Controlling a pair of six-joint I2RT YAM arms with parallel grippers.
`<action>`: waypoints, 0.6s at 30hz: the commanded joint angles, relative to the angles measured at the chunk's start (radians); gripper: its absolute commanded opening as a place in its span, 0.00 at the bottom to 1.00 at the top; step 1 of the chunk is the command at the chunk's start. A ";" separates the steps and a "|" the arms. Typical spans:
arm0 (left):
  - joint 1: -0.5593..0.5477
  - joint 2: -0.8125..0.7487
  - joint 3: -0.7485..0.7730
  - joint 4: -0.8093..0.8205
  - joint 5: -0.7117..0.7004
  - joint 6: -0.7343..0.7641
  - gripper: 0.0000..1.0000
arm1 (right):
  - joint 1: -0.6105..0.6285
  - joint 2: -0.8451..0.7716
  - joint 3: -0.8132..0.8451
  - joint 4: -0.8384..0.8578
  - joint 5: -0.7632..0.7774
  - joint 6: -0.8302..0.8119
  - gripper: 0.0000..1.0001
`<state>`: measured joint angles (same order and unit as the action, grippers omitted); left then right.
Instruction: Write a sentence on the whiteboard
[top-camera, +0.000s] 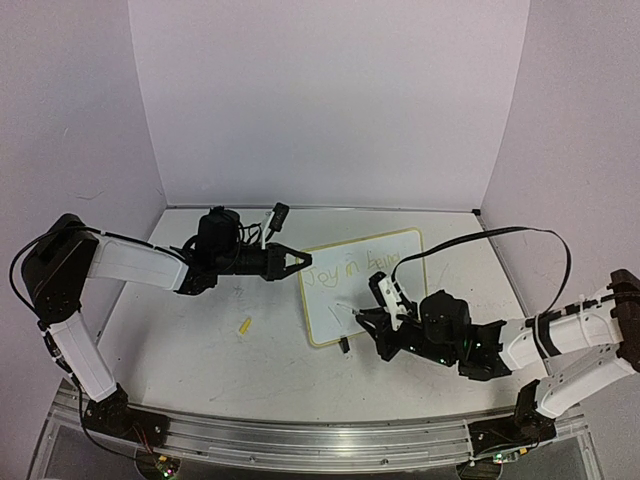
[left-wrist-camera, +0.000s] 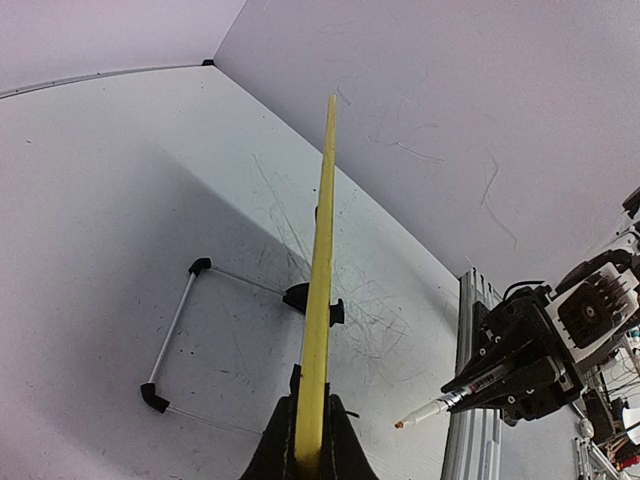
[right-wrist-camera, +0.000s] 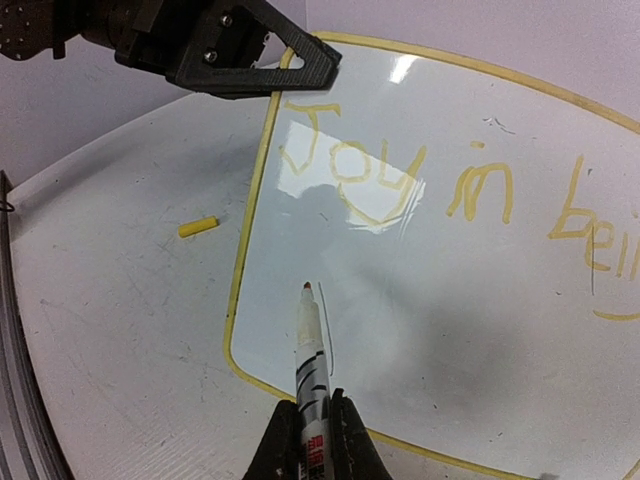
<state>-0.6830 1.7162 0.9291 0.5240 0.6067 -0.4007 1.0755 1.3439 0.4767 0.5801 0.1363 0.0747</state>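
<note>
The whiteboard (top-camera: 372, 300), white with a yellow rim, stands tilted at the table's middle. The sentence (top-camera: 350, 268) is one yellow line reading "Joy in bei…" across its top (right-wrist-camera: 400, 180). My left gripper (top-camera: 300, 262) is shut on the board's left rim, which shows edge-on in the left wrist view (left-wrist-camera: 318, 300). My right gripper (top-camera: 367, 316) is shut on a white pen (right-wrist-camera: 308, 345). The pen's tip is over the board's lower left part, beside a thin dark stroke (right-wrist-camera: 325, 320). I cannot tell whether the tip touches the board.
A small yellow pen cap (top-camera: 244, 325) lies on the table left of the board and also shows in the right wrist view (right-wrist-camera: 198, 227). A black clip foot (top-camera: 344, 345) sits at the board's near edge. A wire stand (left-wrist-camera: 175, 330) props up the board behind it. Purple walls enclose the table.
</note>
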 joint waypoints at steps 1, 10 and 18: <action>0.006 0.040 0.021 -0.092 -0.117 0.035 0.00 | 0.004 -0.021 0.022 0.022 0.051 0.000 0.00; 0.007 0.035 0.020 -0.093 -0.116 0.039 0.00 | 0.004 0.089 0.110 -0.011 0.048 0.008 0.00; 0.006 0.036 0.019 -0.093 -0.114 0.043 0.00 | 0.004 0.138 0.141 -0.012 0.048 0.025 0.00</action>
<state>-0.6830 1.7176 0.9295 0.5243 0.6071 -0.4004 1.0763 1.4563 0.5744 0.5580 0.1672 0.0809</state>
